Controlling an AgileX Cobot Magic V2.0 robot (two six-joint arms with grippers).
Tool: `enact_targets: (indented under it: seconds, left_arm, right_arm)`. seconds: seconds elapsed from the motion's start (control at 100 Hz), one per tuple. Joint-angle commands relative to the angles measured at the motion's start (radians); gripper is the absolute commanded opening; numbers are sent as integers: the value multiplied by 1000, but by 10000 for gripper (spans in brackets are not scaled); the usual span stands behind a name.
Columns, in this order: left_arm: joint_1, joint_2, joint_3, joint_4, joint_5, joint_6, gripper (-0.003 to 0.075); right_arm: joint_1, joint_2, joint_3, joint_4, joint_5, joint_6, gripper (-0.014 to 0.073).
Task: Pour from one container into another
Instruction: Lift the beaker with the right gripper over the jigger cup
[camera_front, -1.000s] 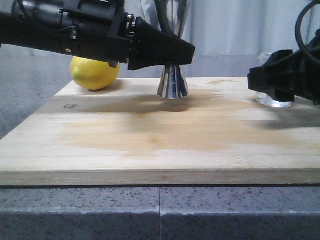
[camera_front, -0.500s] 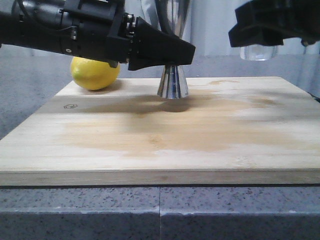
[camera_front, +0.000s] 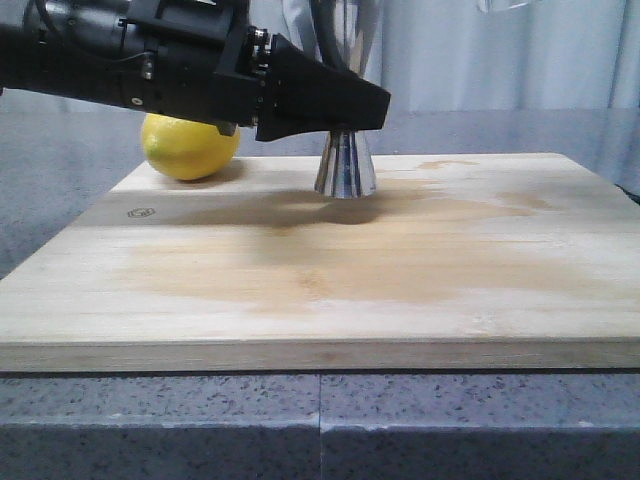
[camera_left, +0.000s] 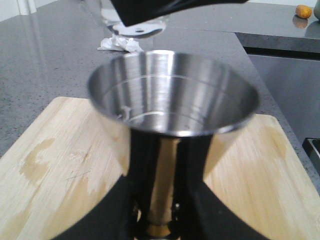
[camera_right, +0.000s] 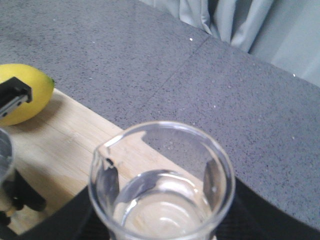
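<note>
Front view shows the left hand (camera_front: 335, 100) clamped around the narrow waist of the steel jigger (camera_front: 345, 165), which is held upright just above the wooden board (camera_front: 330, 270) near its far edge, just right of the lemon (camera_front: 190, 147) at the far left corner. That grip probably steadies the tall, top-heavy jigger so it cannot tip when liquid goes in. In the left wrist view the jigger's (camera_left: 172, 100) open upper cup faces up and looks nearly empty, with black fingers (camera_left: 200, 205) pressing either side of its gold-banded stem.

The glass beaker (camera_right: 162, 182) sits upright in the right hand (camera_right: 165, 225), whose dark fingers close on its lower wall; it holds a little clear liquid, and its pouring lip points roughly toward the lemon and jigger. Keeping it level avoids spilling before it is over the target.

A second ago the beaker stood on the board at its right edge with the right hand around it; half a second ago it was lifted clear. Now only its base (camera_front: 510, 5) shows at the top edge of the front view, high above the board. The left hand and jigger have not shifted.
</note>
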Motion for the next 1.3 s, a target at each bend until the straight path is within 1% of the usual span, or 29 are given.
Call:
enact_targets:
  seconds: [0.0,0.34,0.51,0.65,0.9,1.07,1.29]
  left_arm:
    - [1,-47,-30,-62,69,3,22]
    - [1,-47,-30,-60,69,3,22]
    - [1,-47,-30,-50,69,-1,22]
    - [1,-47,-30,-43,69,-1,22]
    - [1,-47,-30,-41,69,-3,22]
    - [1,-47,-30,-41,69,-3,22]
    - [1,-47,-30,-41,69,-3,22]
  right_arm:
    - [14,-31,-61,-17,-32,-35,288]
    - [75,-3,-142,-35,75,-90,288]
    - [103,39,-202,-41,147,-163,288]
    - [122,67,-244,-47,207,-193,288]
    - [139,75,-257,-73,230,-223,288]
    - [141,75,-257,-73,262,-268,288]
    - [159,79,-257,-83,266,-286,288]
